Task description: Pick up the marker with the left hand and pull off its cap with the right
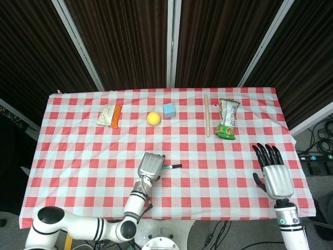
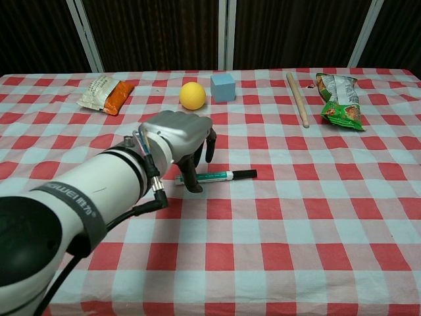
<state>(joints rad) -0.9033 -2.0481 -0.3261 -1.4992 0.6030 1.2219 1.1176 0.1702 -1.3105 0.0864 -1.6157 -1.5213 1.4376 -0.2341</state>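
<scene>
Marker [image 2: 217,176] flat on the checked tabletop [image 2: 316,224], left robot hand [image 2: 179,135] arched over its white end with fingers [image 2: 193,179] down around it, not lifted, right robot hand [image 1: 272,169] open, well apart.

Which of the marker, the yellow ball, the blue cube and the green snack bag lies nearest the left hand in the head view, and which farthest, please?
From the left hand:
1. Marker, right beside it.
2. Yellow ball, straight behind.
3. Blue cube, behind, slightly right.
4. Green snack bag, far right.
</scene>
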